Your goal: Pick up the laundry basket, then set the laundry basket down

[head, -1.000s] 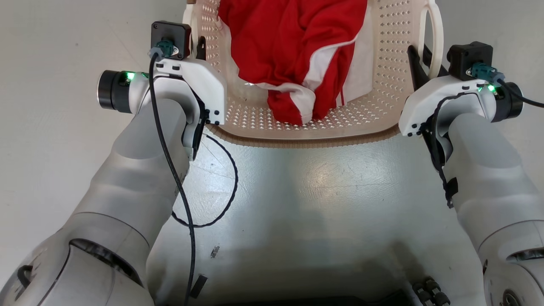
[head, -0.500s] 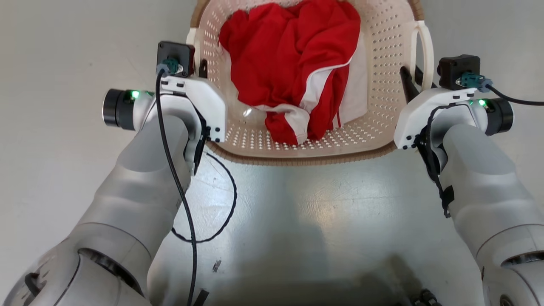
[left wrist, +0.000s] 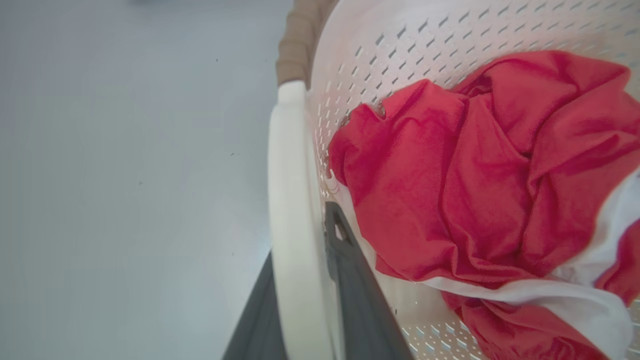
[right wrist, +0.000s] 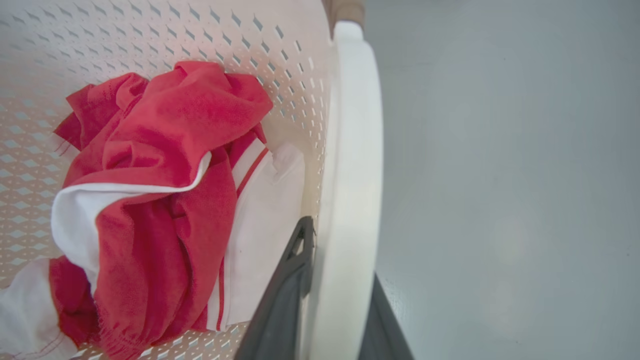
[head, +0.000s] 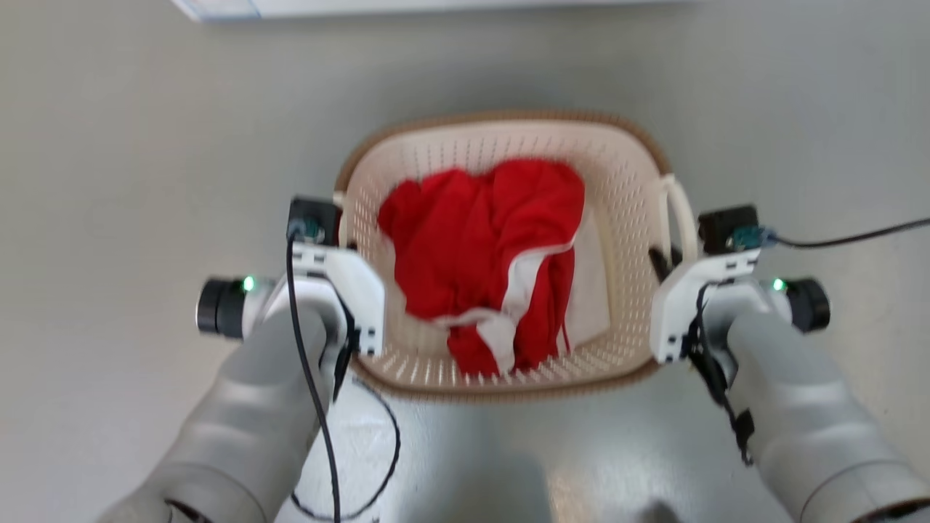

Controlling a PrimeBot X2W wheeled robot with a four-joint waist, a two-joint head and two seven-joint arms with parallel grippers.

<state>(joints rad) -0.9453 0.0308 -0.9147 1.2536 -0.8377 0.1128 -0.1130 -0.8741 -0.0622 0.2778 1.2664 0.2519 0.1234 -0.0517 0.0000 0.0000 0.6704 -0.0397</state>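
Change: head view now takes in the whole laundry basket point(head: 632, 218), whose far rim was cut off 0.5 s ago; the camera, basket and grippers have all moved; both grippers keep their places at the 2 side handles
Laundry basket: on or just above the grey floor point(head: 145, 145), centred between the 2 arms; cream perforated walls point(left wrist: 400, 45) point(right wrist: 150, 30), brown rim; I cannot tell whether it is clear of the floor
Contents: red-and-white garment point(head: 487, 261) crumpled inside, heaped toward the near wall point(left wrist: 475, 175) point(right wrist: 165, 150)
Left gripper point(head: 345, 247): at the basket's left side; its 2 dark fingers pinch the white left handle point(left wrist: 290, 200), 1 finger on the basket side and 1 on the floor side point(left wrist: 300, 235)
Right gripper point(head: 665, 258): at the basket's right side; its fingers pinch the white right handle point(head: 683, 211) point(right wrist: 350, 150) the same way, 1 on each face point(right wrist: 340, 250)
Wrists: 1 green light glows on each; black cable point(head: 305, 378) runs down the left forearm
Far edge: pale strip point(head: 436, 6) beyond the basket, well apart from it
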